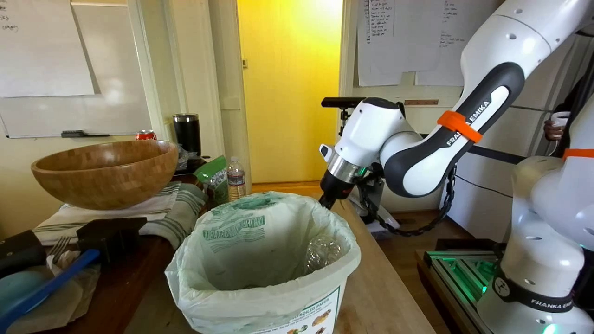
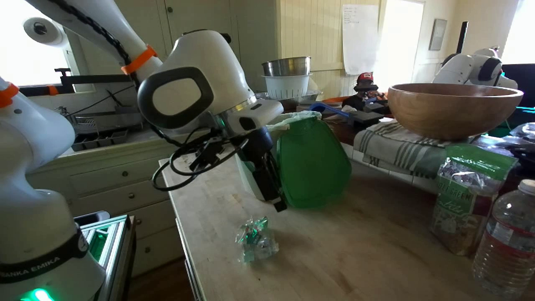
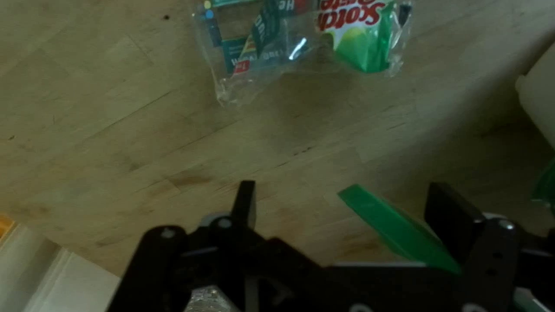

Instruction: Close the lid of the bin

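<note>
- From my end, the gripper [image 3: 342, 193] is low beside the bin, with its 2 fingers [image 3: 453, 212] wide apart in the wrist view.
- A green strip [image 3: 399, 227], the lid's colour, shows in the gap, nearer the finger at that picture's right; wood shows between it and the other finger, so I have nothing clamped. Whether the strip touches the nearer finger, I cannot tell.
- The lid [image 2: 313, 167] hangs down the outside of the bin, on the gripper's side, in an exterior view. Its lower edge is at or just above the counter [image 2: 355, 259]; I cannot tell if they touch.
- The bin [image 1: 260, 313] stands on the counter, mouth up and uncovered, a pale liner [image 1: 250, 236] folded over its rim.
- Inside it I see crumpled clear plastic [image 1: 322, 253], against the wall.
- A clear packet [image 2: 256, 242] lies on the counter near the gripper; I can read "Scotch" on it in the wrist view.
- In both exterior views, a wooden bowl [image 1: 106, 181] sits on a striped cloth [image 2: 401, 146], and a snack bag [image 2: 464, 209] stands just beside a water bottle [image 2: 508, 242].
</note>
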`<control>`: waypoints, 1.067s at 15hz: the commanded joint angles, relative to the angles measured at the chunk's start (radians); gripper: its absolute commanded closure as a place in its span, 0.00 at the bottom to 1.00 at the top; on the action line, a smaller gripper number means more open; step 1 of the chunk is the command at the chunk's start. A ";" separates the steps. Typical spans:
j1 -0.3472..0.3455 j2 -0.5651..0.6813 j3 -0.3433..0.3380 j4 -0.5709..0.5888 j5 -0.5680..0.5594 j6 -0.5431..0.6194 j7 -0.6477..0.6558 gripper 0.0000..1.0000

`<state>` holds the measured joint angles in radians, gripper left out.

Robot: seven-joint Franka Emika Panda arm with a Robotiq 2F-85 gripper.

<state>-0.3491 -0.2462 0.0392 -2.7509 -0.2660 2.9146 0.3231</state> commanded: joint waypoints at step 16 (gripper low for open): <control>0.068 0.067 -0.047 0.003 0.217 0.101 0.174 0.00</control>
<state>-0.3053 -0.2012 0.0108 -2.7480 -0.0950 3.0349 0.4850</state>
